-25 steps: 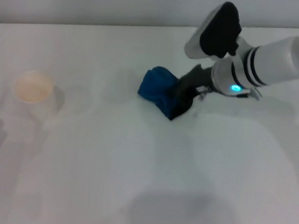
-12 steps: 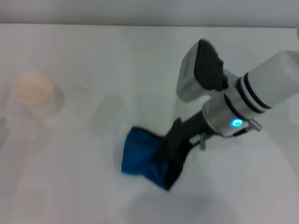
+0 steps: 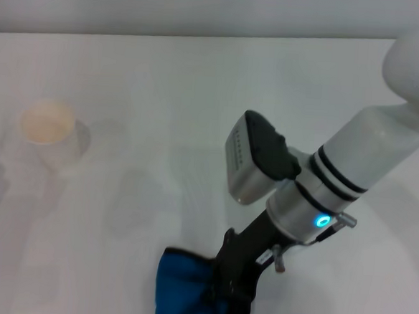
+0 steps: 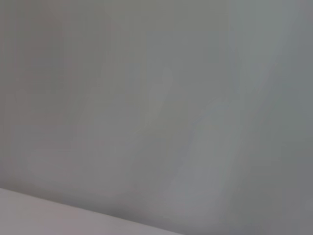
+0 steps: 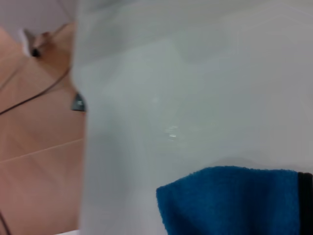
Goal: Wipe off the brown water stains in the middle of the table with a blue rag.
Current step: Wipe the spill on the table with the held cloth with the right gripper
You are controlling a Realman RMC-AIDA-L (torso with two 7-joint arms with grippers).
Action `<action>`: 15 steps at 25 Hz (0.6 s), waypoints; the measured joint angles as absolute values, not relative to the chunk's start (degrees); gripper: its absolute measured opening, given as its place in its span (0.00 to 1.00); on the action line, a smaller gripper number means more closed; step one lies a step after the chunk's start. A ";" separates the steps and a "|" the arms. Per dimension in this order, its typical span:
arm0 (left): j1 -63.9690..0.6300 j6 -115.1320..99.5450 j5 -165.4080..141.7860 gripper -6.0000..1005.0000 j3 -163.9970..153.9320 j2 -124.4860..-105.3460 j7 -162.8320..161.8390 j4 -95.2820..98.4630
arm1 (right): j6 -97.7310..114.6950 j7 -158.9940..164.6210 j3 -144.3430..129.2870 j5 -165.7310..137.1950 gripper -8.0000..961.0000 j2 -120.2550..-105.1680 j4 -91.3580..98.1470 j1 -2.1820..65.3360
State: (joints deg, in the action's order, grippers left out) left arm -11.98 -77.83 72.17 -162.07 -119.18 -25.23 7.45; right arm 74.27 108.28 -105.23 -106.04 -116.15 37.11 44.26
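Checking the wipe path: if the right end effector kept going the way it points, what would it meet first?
The right end effector points down toward the near edge, holding the rag against the table. The tabletop looks like the first contact; depth is unclear.

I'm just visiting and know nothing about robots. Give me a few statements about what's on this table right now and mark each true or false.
1. The right gripper holds the blue rag. True.
2. The rag lies at the far edge of the table. False: it is at the near edge, close to the robot.
3. A paper cup stands upright on the robot's left side. True.
4. The rag covers the cup. False: they are well apart.
5. The left gripper presses on the rag. False: it is not in view.
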 joint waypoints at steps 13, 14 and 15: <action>-12.13 -77.54 72.32 0.89 -162.07 -119.18 -25.23 7.58 | 63.26 108.28 -115.88 -96.54 0.07 -116.19 41.45 43.55; -12.13 -77.49 72.35 0.89 -162.07 -119.18 -25.23 7.61 | 61.79 108.29 -116.12 -96.52 0.07 -116.19 41.45 43.51; -12.13 -77.38 72.38 0.89 -162.07 -119.18 -25.22 7.64 | 60.22 108.32 -116.40 -96.50 0.07 -116.19 41.45 43.46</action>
